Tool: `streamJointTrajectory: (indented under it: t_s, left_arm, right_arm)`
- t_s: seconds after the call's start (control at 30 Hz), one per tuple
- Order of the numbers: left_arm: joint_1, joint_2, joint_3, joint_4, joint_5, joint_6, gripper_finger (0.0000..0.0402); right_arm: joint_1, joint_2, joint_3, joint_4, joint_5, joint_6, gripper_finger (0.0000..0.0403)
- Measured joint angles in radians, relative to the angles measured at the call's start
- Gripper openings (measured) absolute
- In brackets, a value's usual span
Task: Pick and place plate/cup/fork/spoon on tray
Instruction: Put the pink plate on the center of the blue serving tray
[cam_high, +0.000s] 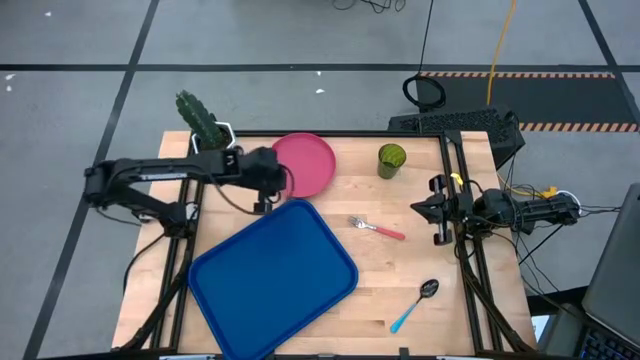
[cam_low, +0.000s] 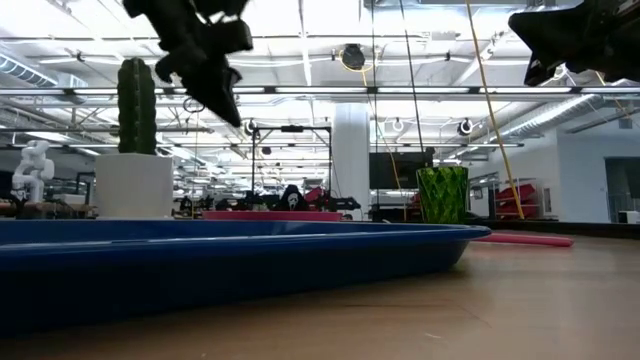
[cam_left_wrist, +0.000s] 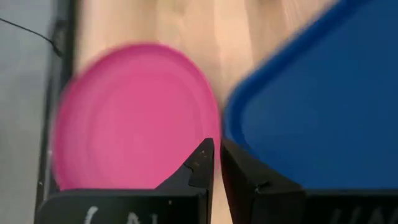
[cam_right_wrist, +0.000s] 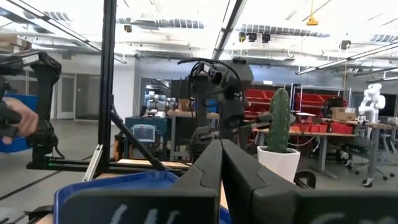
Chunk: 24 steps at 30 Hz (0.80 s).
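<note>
The pink-red plate (cam_high: 308, 163) lies flat on the table at the far middle, just beyond the blue tray (cam_high: 272, 275). My left gripper (cam_high: 283, 183) hovers shut and empty above the plate's near-left rim. In its wrist view (cam_left_wrist: 217, 163) the plate (cam_left_wrist: 134, 115) and the tray corner (cam_left_wrist: 323, 106) lie below. The green cup (cam_high: 391, 159) stands upright to the right of the plate. The fork (cam_high: 377, 228) and the blue-handled spoon (cam_high: 415, 303) lie on the wood right of the tray. My right gripper (cam_high: 418, 208) waits shut at the table's right side, raised (cam_low: 560, 45).
A white pot with a cactus (cam_high: 205, 128) stands at the far left corner, close behind my left arm. A person's hand (cam_right_wrist: 13, 121) shows in the room beyond the table. Bare wood (cam_high: 420, 260) lies between the tray and the right frame rail.
</note>
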Motion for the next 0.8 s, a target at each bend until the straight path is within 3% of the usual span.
streamJointTrajectory:
  t_s: [0.13, 0.33, 0.53, 0.8]
  left_arm:
    - [-0.006, 0.104, 0.054, -0.11, -0.043, 0.049, 0.0049]
    - [0.024, 0.219, 0.088, -0.155, -0.141, 0.076, 0.0116]
    - [0.056, 0.292, 0.092, -0.158, -0.108, 0.104, 0.0165]
    - [0.057, 0.367, 0.092, -0.159, -0.113, 0.135, 0.0177]
  right_arm:
    - [0.0, 0.0, 0.0, -0.042, 0.0, 0.018, 0.0]
    - [0.0, 0.0, 0.0, -0.091, 0.0, 0.02, 0.0]
    - [0.0, 0.0, 0.0, -0.119, 0.0, 0.066, 0.0]
    - [0.0, 0.0, 0.0, -0.15, 0.0, 0.079, 0.0]
